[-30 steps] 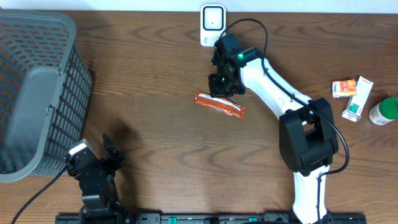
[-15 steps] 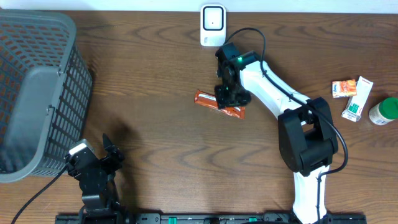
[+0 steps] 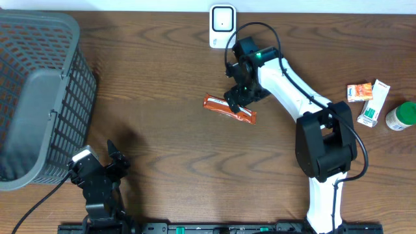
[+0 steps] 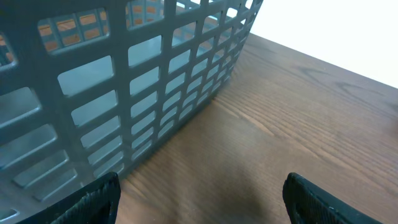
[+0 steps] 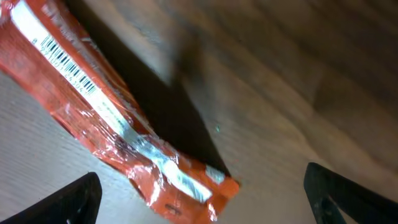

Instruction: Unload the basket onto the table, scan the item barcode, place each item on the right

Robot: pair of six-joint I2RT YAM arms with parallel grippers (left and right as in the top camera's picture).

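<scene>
At the left of the frame stands a grey basket (image 3: 39,97). Below it, at lower left, the left gripper (image 4: 199,208) has its fingers spread wide, holding nothing. In the middle an orange packet (image 3: 229,109) lies flat on the table (image 3: 162,78), barcode up. The right gripper (image 5: 210,198) is splayed wide just above it, gripping nothing. A white scanner (image 3: 222,26) stands at top centre, nearby.
</scene>
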